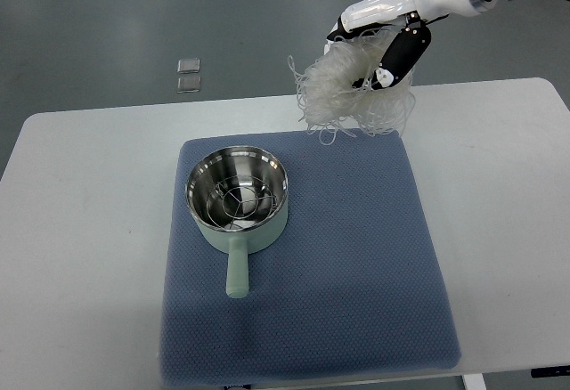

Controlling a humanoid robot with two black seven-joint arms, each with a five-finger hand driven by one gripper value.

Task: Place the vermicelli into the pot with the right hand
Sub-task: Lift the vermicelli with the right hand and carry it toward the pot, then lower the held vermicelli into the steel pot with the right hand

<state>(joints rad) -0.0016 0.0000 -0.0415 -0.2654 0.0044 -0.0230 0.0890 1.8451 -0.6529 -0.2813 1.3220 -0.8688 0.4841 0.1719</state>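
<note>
**noodle_watcher:** ok so starting at the fingers (398, 52): we see the dark ones curled into the tangle, closed around a big clump of vermicelli (352, 87). So the right hand (383, 56) has a real hold on it. Loose strands hang off the bottom and the left side of the bundle, up in the upper right of the frame, over the far edge of the blue mat (356, 274). We can't tell if the lowest loops touch the mat or just dangle above it.

**potluck_pete:** agreed. And the pot (237, 196) sits left of centre on the mat, pale green outside, shiny steel inside, handle pointing toward the bottom of the frame. We see a wire rack in it and no noodles yet. Bundle and pot are well apart.

**noodle_watcher:** so our read: pickup is done, the carry and the drop are what's left. The hand needs to come down-left in the frame until it's above the rim, then let go. Those stragglers could end up draped over the rim imo.

**potluck_pete:** any branding? We can't read a thing. Two small clear packets (188, 76) lie on the floor past the white table (80, 230), upper left, no legible print. Left arm doesn't show anywhere.
</note>
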